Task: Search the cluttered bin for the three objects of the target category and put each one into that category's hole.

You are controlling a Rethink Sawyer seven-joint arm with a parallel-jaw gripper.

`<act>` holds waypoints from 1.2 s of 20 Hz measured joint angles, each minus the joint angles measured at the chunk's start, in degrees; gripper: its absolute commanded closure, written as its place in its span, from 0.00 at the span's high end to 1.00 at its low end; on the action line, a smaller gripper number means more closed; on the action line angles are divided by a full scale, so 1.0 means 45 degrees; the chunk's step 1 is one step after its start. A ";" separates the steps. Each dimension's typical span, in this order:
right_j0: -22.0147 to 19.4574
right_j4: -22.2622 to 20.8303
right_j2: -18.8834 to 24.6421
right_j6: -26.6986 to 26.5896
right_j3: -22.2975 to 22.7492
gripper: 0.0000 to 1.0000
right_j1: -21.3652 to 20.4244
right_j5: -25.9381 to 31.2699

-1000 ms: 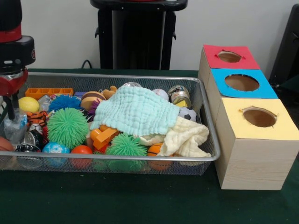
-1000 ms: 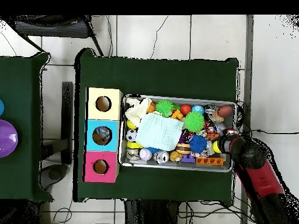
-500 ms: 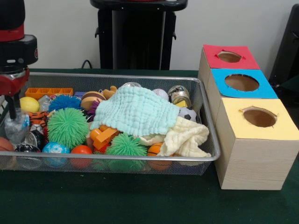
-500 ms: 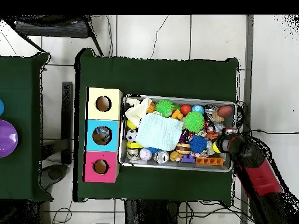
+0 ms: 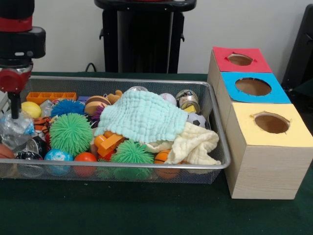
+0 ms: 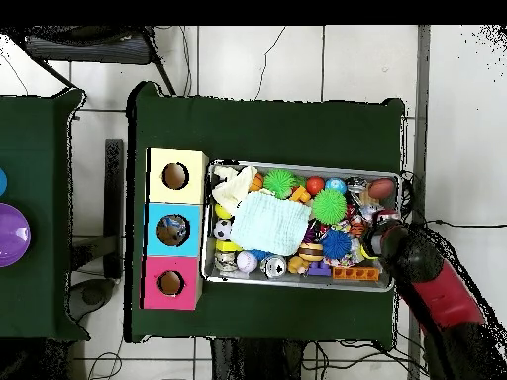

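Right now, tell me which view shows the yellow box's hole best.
The overhead view: it looks straight down the yellow box's hole, showing a full round opening. The front view shows the same hole at a slant, flattened to an oval, its inside dark.

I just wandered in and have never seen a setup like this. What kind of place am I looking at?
Most likely a robotics lab set up for a sorting test. A red and black robot arm hangs over a wire bin heaped with toys and cloths, and three wooden boxes with coloured, holed tops stand beside it on a green-covered table.

A mint-green cloth (image 5: 142, 116) overlaps the edge of a cream cloth (image 5: 195, 145), beside boxes topped red (image 5: 239, 59), blue (image 5: 253, 87) and yellow (image 5: 270, 124).
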 measured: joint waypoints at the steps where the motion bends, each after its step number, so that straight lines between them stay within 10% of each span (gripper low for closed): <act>1: 0.0170 -0.0089 -0.0062 0.0000 0.0004 0.00 -0.0132 0.0000; 24: 0.5419 -0.0293 -0.2257 0.0000 0.0013 0.00 -0.2149 0.1353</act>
